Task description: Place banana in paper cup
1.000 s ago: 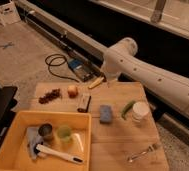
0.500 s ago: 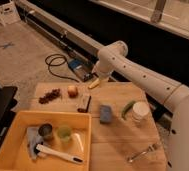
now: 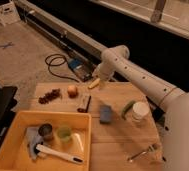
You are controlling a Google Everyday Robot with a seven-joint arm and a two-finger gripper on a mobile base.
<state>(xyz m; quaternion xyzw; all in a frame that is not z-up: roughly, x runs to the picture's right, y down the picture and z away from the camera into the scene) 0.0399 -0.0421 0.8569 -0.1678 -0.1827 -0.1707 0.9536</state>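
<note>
Centrally, a pale, smooth wooden tabletop (image 3: 119, 142) fills the lower view, standing on a speckled grey concrete floor (image 3: 23, 60). A glossy white tubular arm (image 3: 138, 75) reaches in from 4 o'clock to the tabletop's far edge, where its hand (image 3: 98, 78) hangs at 12 o'clock. The hand is partly open. The banana (image 3: 93, 84), small, slim and yellow, sits directly under the hand at that far edge; whether it is gripped cannot be told. The paper cup (image 3: 140, 110), short, white and round-rimmed, stands upright at 3 o'clock, well apart from the banana. Just beside the cup, at its 9 o'clock, lies a green elongated vegetable (image 3: 127, 108), then a soft-looking blue rectangular sponge (image 3: 106, 113). A round reddish-yellow apple (image 3: 73, 90) sits at 11 o'clock, near a dark flat bar (image 3: 84, 103) and a dark red lumpy cluster (image 3: 49, 95). A yellow plastic bin (image 3: 48, 113) fills 8 o'clock, holding a dark metallic can (image 3: 45, 131), a translucent green cup (image 3: 64, 133), a crumpled grey-blue cloth (image 3: 33, 137) and a white-handled tool (image 3: 58, 154). A thin metal utensil (image 3: 143, 152) lies at 5 o'clock. Bare wood lies open between sponge, cup and utensil. Beyond the far edge, a black cable loop (image 3: 55, 62) lies on the floor before a long metal rail (image 3: 63, 31).
</note>
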